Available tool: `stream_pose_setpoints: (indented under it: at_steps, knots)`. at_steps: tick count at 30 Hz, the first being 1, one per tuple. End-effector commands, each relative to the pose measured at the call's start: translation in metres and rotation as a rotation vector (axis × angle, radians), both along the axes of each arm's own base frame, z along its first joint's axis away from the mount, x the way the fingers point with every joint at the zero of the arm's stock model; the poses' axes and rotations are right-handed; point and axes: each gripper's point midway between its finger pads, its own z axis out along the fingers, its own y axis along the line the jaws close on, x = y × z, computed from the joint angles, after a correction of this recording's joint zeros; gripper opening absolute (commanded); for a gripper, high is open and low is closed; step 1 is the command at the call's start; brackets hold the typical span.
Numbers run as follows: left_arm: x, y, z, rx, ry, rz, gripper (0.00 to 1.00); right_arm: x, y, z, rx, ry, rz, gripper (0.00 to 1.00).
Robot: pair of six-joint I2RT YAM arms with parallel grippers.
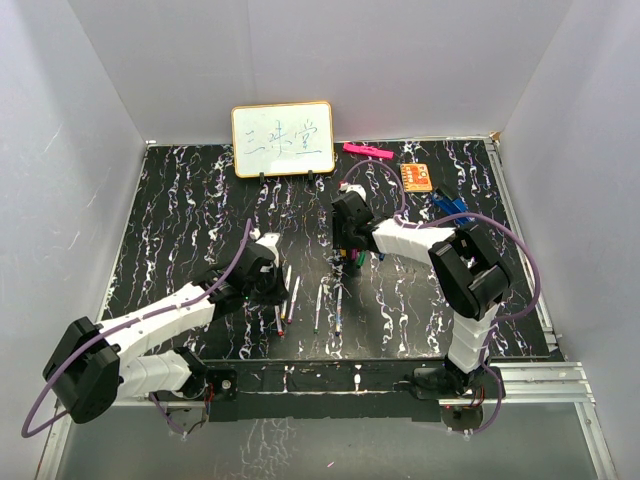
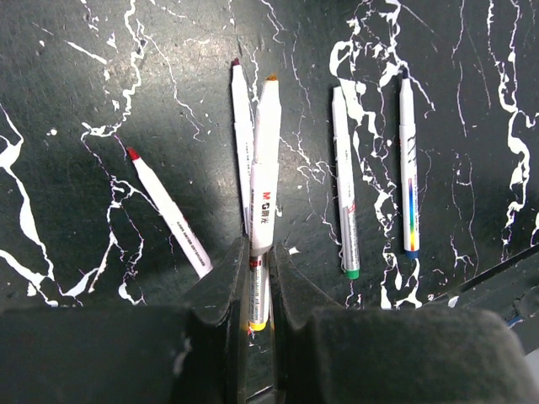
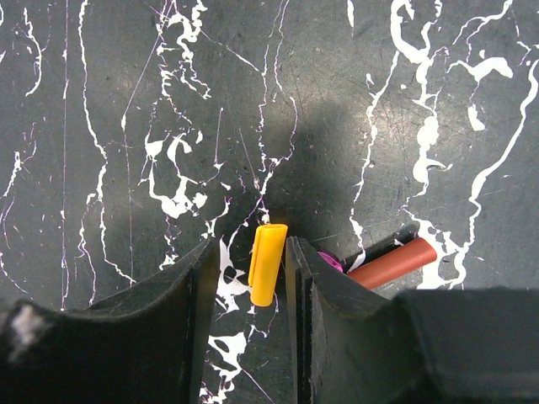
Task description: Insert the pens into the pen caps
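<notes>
My left gripper (image 2: 257,252) is shut on a white pen (image 2: 266,160) with a yellow rear end; its orange-yellow tip points away from me. On the table around it lie a red-tipped pen (image 2: 168,210), a dark-red-tipped pen (image 2: 242,139), a green-ended pen (image 2: 344,189) and a blue-ended pen (image 2: 408,168). My right gripper (image 3: 250,252) is open with its fingers on either side of a yellow cap (image 3: 267,263), which lies on the table against the right finger. A red-brown cap (image 3: 392,263) and a magenta cap (image 3: 330,261) lie just right of that finger. The green and blue caps are beside my right gripper.
A small whiteboard (image 1: 283,139) stands at the back. A pink marker (image 1: 367,151), an orange card (image 1: 417,177) and a blue clip-like object (image 1: 450,207) lie at the back right. White walls enclose the table on three sides.
</notes>
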Motion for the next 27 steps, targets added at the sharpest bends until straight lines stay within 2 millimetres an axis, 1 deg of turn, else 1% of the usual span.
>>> stream_pose_setpoints:
  at_steps: [1, 4, 13, 18, 21, 27]
  knots:
    - [-0.004, -0.003, -0.003, -0.006, 0.012, -0.012, 0.0, 0.018, 0.012, 0.018, 0.025, -0.067, -0.004, 0.31]
    - [-0.004, -0.003, -0.005, -0.005, 0.015, -0.01, 0.0, 0.017, 0.01, 0.014, 0.017, -0.055, -0.01, 0.27]
    - [-0.004, -0.001, -0.008, 0.005, 0.017, -0.006, 0.0, 0.007, 0.006, -0.001, -0.02, -0.029, -0.018, 0.26]
    - [-0.004, 0.001, -0.009, 0.009, 0.018, 0.001, 0.0, 0.0, 0.004, -0.009, -0.057, -0.013, -0.027, 0.24]
    - [-0.004, 0.001, -0.009, 0.012, 0.016, 0.003, 0.0, -0.006, -0.001, -0.017, -0.094, 0.002, -0.047, 0.22]
    - [-0.003, 0.002, -0.008, 0.014, 0.01, 0.006, 0.0, -0.021, -0.008, -0.038, -0.147, 0.059, -0.061, 0.23]
